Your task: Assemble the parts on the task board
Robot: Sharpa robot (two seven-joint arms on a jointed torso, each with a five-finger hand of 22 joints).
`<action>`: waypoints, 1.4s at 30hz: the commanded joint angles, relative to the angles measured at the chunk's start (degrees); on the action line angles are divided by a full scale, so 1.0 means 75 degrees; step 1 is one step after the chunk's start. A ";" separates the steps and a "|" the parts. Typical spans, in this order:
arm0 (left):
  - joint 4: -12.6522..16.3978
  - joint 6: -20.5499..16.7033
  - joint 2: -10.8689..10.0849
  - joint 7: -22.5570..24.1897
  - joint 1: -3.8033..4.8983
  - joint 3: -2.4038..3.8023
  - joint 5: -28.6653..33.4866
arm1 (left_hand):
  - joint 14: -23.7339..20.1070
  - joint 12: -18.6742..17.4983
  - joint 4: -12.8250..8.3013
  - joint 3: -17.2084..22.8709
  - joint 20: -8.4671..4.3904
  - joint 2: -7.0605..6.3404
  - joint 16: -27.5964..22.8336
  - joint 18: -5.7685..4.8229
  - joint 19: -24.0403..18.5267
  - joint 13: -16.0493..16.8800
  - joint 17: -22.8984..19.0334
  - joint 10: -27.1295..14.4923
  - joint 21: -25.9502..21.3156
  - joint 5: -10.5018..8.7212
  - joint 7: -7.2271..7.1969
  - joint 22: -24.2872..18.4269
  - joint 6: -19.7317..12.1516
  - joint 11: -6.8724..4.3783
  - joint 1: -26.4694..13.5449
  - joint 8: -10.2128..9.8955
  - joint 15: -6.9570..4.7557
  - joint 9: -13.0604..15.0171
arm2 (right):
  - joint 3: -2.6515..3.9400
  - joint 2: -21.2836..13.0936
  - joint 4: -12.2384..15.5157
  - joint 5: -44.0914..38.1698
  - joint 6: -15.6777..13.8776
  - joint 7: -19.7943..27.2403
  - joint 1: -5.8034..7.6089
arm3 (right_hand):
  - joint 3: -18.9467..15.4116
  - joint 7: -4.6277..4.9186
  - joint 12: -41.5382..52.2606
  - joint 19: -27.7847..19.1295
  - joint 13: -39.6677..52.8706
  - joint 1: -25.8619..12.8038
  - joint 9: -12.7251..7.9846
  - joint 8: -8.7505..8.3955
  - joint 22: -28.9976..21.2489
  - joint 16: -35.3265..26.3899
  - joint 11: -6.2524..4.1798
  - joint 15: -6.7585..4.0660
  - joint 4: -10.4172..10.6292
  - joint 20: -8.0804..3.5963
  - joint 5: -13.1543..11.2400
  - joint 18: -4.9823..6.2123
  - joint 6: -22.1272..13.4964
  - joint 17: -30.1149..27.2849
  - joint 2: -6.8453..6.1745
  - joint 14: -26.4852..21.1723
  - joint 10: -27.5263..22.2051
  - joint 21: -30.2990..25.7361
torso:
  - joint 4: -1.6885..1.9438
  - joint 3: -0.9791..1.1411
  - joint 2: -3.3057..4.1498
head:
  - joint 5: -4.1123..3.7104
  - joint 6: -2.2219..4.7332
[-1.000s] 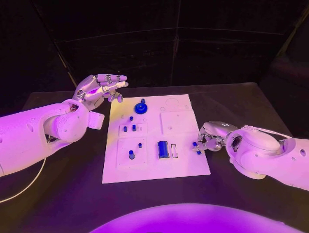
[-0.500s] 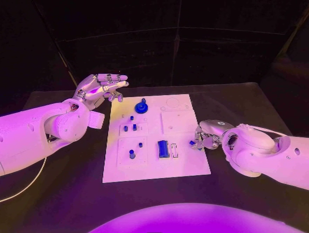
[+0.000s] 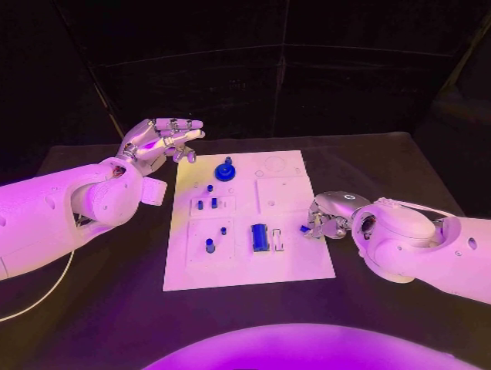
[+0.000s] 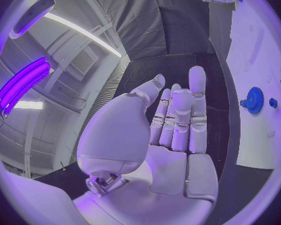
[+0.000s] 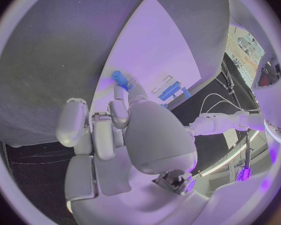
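The white task board (image 3: pixel 290 266) lies in the middle of the black table. On it are a blue gear (image 3: pixel 224 171), several small blue pegs (image 3: pixel 210 203) and a blue block (image 3: pixel 260 237). My right hand (image 3: pixel 332 217) is at the board's right edge and pinches a small blue part (image 3: pixel 308 228) at its fingertips. The right wrist view shows that blue part (image 5: pixel 119 79) between the fingertips (image 5: pixel 119 111), over the board (image 5: pixel 159 45). My left hand (image 3: pixel 162 139) is raised off the board's far left corner, holding nothing. In the left wrist view its fingers (image 4: pixel 181 120) are straight, with the gear (image 4: pixel 255 100) beyond.
Bare black table (image 3: pixel 112 308) surrounds the board on all sides. A thin white cable (image 3: pixel 34 297) runs across the table at the near left. A dark curtain backs the far edge.
My right hand has shifted slightly left and toward the far side along the board's right edge, carrying the small blue part. The left hand has not moved.
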 commanded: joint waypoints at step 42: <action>0.0039 0.0093 -0.0043 0.0027 0.0009 0.0003 0.0022 | -0.0064 0.0049 0.0010 -0.0027 0.0065 0.0058 0.0044 0.0103 -0.0011 0.0012 -0.0007 -0.0069 -0.0039 0.0030 0.0019 -0.0012 -0.0072 -0.0002 0.0036 0.0051 -0.0014 -0.0007 | -0.0058 0.0350 -0.0131 -0.0172 0.0561 -0.0093 -0.0056 | 0.1407 0.0034 -0.0148 0.0014 -0.0026 -0.0189 -0.0035 -0.0755 0.0020 0.0013 -0.0010 0.0001 0.0053 0.0001 0.1773 -0.0044 0.0460 0.0772 -0.0726 0.0559 -0.0065 -0.0039 | -0.0016 0.0011 0.0003 | -0.0019 -0.0077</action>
